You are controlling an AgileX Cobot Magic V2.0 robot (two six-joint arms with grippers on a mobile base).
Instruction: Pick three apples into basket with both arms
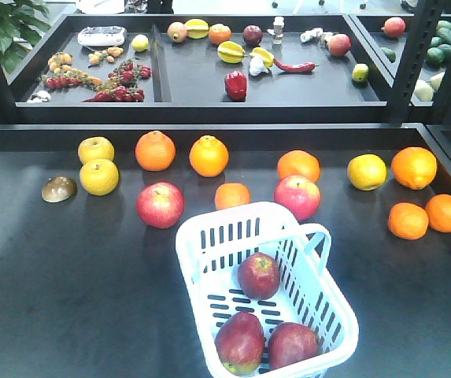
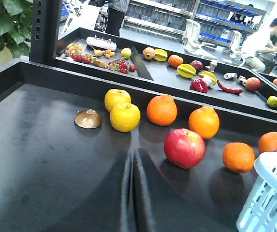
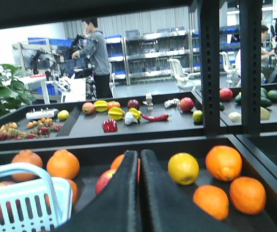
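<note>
Apples: three dark-red ones lie inside the basket [image 1: 209, 236]; one [image 1: 258, 275] sits near the middle of the slotted floor, and the other two [image 1: 239, 342] [image 1: 293, 344] lie side by side, touching, at the near end.
Basket: pale blue-white with slotted walls, standing on the dark table [image 1: 68, 299] at an angle; its handle [image 1: 319, 240] hangs over the right rim. A corner shows at the lower right of the left wrist view, and the handle and one wall at the lower left of the right wrist view.
Left gripper [image 2: 132, 193]: low over bare table, well left of the basket; its two black fingers lie pressed together with only a thin seam between them, holding nothing.
Right gripper [image 3: 139, 193]: just right of the basket, fingers drawn together the same way, nothing between them.
Red-and-yellow apples: two on the table, one [image 1: 160, 205] left of the basket's far end, one [image 1: 297, 197] just behind it.
Yellow apples: two [image 1: 96, 150] [image 1: 99, 176] near the left, one behind the other.
Oranges: several spread along the back and the right, one [image 1: 232, 195] between the two red-and-yellow apples.
Brown mushroom cap: left of the yellow apples.
Back trays [image 1: 186, 90]: assorted fruit and vegetables, a red pepper [image 1: 236, 84] among them.
</note>
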